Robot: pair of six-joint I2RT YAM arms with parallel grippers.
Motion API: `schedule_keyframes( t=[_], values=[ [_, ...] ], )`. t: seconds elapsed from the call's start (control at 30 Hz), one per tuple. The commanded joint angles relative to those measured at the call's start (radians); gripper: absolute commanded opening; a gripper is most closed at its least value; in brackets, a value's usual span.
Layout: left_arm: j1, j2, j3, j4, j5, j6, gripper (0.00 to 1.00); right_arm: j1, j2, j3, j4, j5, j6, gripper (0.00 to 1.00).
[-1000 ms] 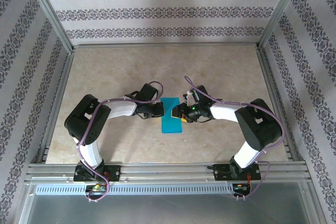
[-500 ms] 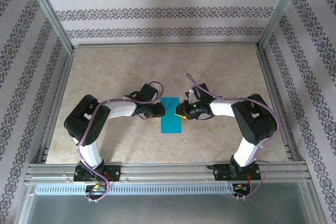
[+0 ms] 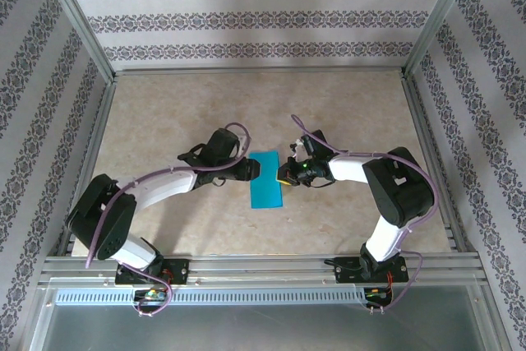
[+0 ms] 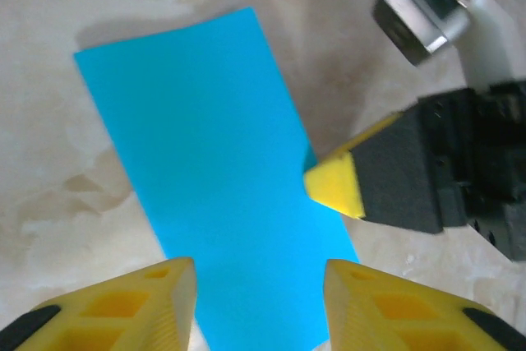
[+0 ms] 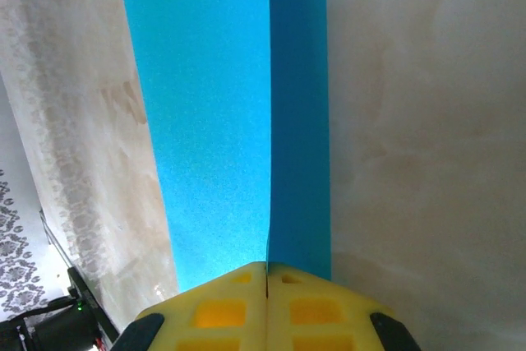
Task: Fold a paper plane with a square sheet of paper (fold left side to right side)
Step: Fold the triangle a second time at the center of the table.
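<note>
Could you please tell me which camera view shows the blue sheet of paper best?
The left wrist view: the folded sheet of paper appears large, with most of its outline visible. Top external shows it nearly whole but small; right wrist shows a cropped close-up.

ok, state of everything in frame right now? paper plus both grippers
sheet of paper: folded into a narrow rectangle, lying on the table, right long edge pinched.
left gripper: open, over the sheet, holding nothing.
right gripper: shut on the sheet's right edge.
</note>
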State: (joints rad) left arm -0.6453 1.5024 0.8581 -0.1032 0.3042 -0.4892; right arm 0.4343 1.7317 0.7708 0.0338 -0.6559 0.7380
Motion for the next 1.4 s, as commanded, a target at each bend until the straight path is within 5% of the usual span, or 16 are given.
schedule_keyframes(
  t=[0.0, 0.4, 0.73, 1.37],
  values=[
    [-0.114, -0.032, -0.026, -0.061, -0.086, 0.136, 0.49, 0.000, -0.047, 0.028, -0.023, -0.003, 0.041, 0.00],
    [-0.475, 0.068, 0.072, -0.179, -0.516, 0.330, 0.66, -0.005, -0.049, 0.063, -0.091, -0.018, 0.121, 0.00],
    [-0.514, 0.274, 0.220, -0.282, -0.759, 0.350, 0.69, 0.001, -0.052, 0.062, -0.093, -0.015, 0.125, 0.00],
    [-0.506, 0.225, 0.206, -0.232, -0.678, 0.323, 0.03, -0.012, -0.075, 0.086, -0.145, 0.025, 0.068, 0.04]
  ],
)
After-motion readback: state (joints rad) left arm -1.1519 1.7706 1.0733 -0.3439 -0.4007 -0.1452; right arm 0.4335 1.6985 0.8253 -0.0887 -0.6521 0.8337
